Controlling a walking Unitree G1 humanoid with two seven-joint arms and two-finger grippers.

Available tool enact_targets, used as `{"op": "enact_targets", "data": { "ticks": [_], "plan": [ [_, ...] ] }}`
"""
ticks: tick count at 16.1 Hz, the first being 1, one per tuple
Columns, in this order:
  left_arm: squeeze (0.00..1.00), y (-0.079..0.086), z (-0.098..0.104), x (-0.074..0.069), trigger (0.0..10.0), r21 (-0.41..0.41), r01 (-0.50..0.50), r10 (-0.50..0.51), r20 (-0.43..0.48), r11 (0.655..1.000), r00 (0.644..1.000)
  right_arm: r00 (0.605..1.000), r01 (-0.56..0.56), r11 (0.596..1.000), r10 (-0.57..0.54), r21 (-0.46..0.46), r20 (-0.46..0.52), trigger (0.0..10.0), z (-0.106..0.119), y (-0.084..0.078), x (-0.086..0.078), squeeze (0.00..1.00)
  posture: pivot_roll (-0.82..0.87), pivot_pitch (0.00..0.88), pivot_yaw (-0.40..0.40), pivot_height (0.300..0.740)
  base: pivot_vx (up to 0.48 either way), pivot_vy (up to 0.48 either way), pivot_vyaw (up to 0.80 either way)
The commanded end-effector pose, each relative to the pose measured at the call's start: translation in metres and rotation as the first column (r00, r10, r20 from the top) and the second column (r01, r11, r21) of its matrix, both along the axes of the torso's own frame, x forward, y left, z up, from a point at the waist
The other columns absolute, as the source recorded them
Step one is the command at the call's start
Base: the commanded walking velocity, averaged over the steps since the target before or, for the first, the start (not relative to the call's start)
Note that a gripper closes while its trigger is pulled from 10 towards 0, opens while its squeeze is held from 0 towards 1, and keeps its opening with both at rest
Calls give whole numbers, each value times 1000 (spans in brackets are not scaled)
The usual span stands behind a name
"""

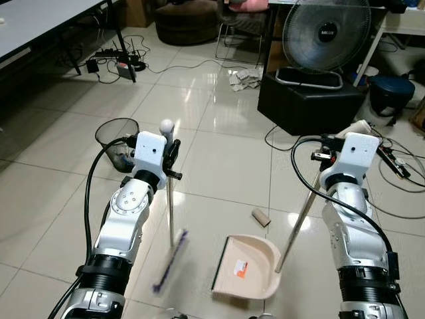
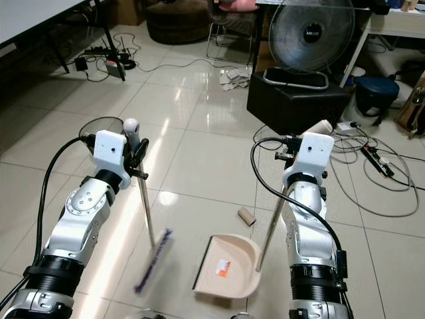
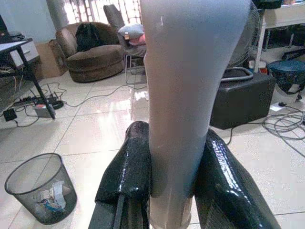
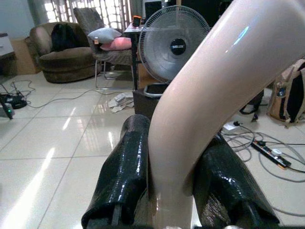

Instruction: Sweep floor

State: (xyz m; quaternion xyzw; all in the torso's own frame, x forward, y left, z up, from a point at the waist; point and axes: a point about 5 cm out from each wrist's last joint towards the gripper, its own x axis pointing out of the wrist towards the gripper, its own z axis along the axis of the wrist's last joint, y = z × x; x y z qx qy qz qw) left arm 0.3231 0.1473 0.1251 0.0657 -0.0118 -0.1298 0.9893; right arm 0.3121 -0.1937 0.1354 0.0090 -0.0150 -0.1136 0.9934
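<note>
My left gripper (image 1: 173, 157) is shut on the silver pole of a broom (image 1: 170, 212). The broom's purple bristle head (image 1: 169, 260) is blurred low over the tiles. In the left wrist view the black fingers (image 3: 127, 167) clamp the grey broom pole (image 3: 183, 71). My right gripper (image 1: 329, 155) is shut on the dustpan's curved beige handle (image 4: 214, 81). That handle's pole (image 1: 297, 224) slants down to the beige dustpan (image 1: 251, 267), which rests on the floor between my arms. A small cardboard roll (image 1: 261, 216) lies on the tiles just beyond the pan.
A black mesh waste bin (image 1: 117, 141) stands beside my left arm. Ahead on the right is a black box (image 1: 309, 101) with a fan (image 1: 325, 32) on it. Cables and a power strip (image 1: 392, 163) trail right of it. Crumpled paper (image 1: 244, 78) lies farther off.
</note>
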Motion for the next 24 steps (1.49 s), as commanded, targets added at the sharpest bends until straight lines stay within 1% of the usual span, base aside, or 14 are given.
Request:
{"op": "enact_targets", "data": {
  "ticks": [1,5,7,11,18,20,21,22,24],
  "plan": [
    [0,-3,12,0,10000,-9,18,-18,54,1000,998,999,-5,1000,4,12,42,10000,7,0,-1,0,55,42,40,740,277,0,0],
    [0,-9,10,-4,10000,-5,43,-42,55,999,998,999,28,999,-29,20,29,10000,4,-3,-5,0,44,37,53,740,309,0,-703],
    [0,-11,9,-5,10000,-7,58,-58,56,998,997,999,42,999,-42,24,34,10000,3,-5,-10,0,43,29,56,740,352,0,0],
    [0,-6,10,-5,10000,-3,50,-50,54,999,997,998,48,998,-49,44,36,10000,3,-4,-11,0,49,30,61,740,360,0,0],
    [0,-4,12,-4,10000,8,64,-64,57,998,996,998,40,998,-42,48,46,10000,3,-2,-13,0,49,12,71,740,374,0,0],
    [0,-4,12,-4,10000,10,64,-64,57,998,996,998,39,998,-42,50,47,10000,4,-2,-13,0,49,13,71,740,375,0,0],
    [0,-3,12,-2,10000,14,65,-66,57,998,996,998,43,997,-46,64,49,10000,4,-2,-11,0,50,28,70,740,375,0,0],
    [0,4,14,-2,10000,18,48,-49,58,999,997,997,40,996,-44,83,56,10000,8,0,-8,0,54,46,73,740,386,0,0],
    [0,10,11,-4,10000,19,30,-31,50,999,998,998,39,996,-43,86,50,10000,4,1,-11,0,53,26,70,740,388,0,0]
  ]
}}
